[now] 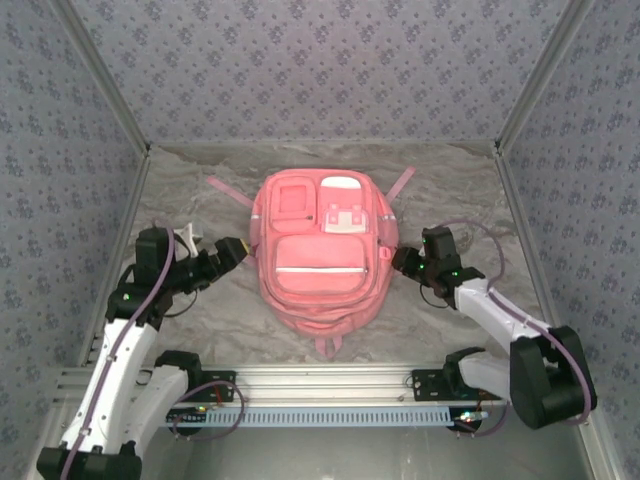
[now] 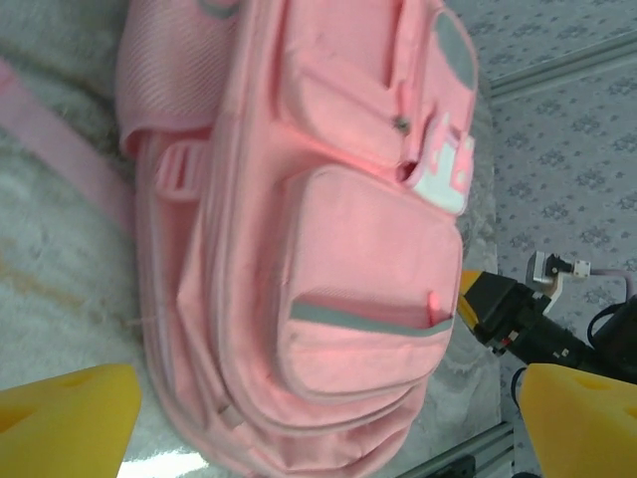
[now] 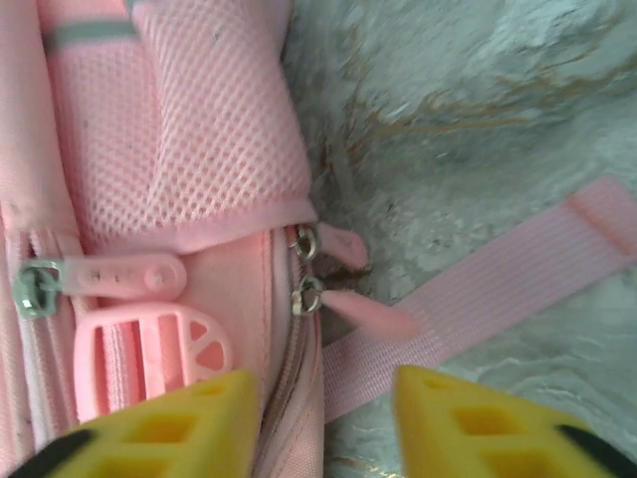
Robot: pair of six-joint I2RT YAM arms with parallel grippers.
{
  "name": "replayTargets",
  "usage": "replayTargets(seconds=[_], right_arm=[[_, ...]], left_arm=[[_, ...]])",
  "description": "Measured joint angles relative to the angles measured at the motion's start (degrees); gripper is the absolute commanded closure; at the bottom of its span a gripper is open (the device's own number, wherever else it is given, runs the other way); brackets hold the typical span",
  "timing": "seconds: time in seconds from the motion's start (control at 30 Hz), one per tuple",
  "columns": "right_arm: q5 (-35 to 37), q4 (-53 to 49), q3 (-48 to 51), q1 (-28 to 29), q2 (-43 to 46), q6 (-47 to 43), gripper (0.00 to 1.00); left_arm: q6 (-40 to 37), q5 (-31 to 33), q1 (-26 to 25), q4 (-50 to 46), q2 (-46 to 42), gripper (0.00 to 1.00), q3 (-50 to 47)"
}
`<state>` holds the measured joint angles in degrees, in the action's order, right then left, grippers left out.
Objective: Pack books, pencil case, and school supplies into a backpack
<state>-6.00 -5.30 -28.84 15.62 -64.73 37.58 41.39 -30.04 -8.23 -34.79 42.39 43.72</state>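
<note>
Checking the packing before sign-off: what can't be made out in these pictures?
Backpack contents: top view, its fabric hides them.
Zipper track below the zipper pulls: right wrist view, partly covered by the right gripper, cut by the bottom edge.
Backpack's top end: left wrist view, cut off by the upper edge.

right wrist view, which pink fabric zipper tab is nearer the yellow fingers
The lower pink fabric tab, beside the pink webbing strap; the upper one sits farther up.
</note>
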Motion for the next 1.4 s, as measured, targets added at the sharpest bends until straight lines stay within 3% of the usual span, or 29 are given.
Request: replayTargets(seconds=[0.03,0.07,0.1,0.3,0.43,0.63,0.8,0.97,1.13,1.27,1.4], right_arm=[[0.52,-0.17,0.13,-0.11,1.42,-0.26,0.27],[1.14,-0.55,0.22,-0.11,3.15,-0.26,0.09],[1.64,-0.83,0.22,-0.11,4.50,-0.57,0.00],[5.25,-4.15,1.09,0.09,18.64,-2.58,0.00],[5.42,-6.64,3.54,1.31,30.67,-5.01,0.00],[4.11,-7.45,3.61,3.06,38.60,-11.37,0.00],[6.19,-5.05,4.02,3.19,39.52,-15.96,0.00],[6.05,4.15,9.57,3.19,38.45,-22.16,0.00],[6.05,9.16,15.78,3.19,37.83,-26.25,0.00],[6.32,12.63,17.16,3.30,39.45,-29.33,0.00],[8.09,14.93,17.44,3.30,40.81,-32.09,0.00]], left_arm=[[-0.55,0.04,0.00,0.59,1.07,0.02,0.83],[-1.25,0.50,0.00,0.81,1.99,0.02,1.51],[-1.75,1.07,0.00,0.90,2.84,0.02,1.86],[-7.61,4.55,-0.55,-0.96,3.67,0.02,5.84],[-14.58,10.49,-3.19,-2.23,0.79,0.02,10.29],[-22.77,14.75,-3.91,-1.75,-1.66,0.02,10.91],[-29.46,16.83,-4.22,8.37,1.51,0.02,3.56],[-31.10,28.87,-4.07,21.86,6.97,0.02,-8.11],[-33.88,35.80,-0.94,36.30,12.11,0.02,-14.16],[-38.58,35.76,3.23,46.45,24.26,0.02,-14.75],[-38.01,31.71,8.76,54.99,35.71,0.02,-16.35]])
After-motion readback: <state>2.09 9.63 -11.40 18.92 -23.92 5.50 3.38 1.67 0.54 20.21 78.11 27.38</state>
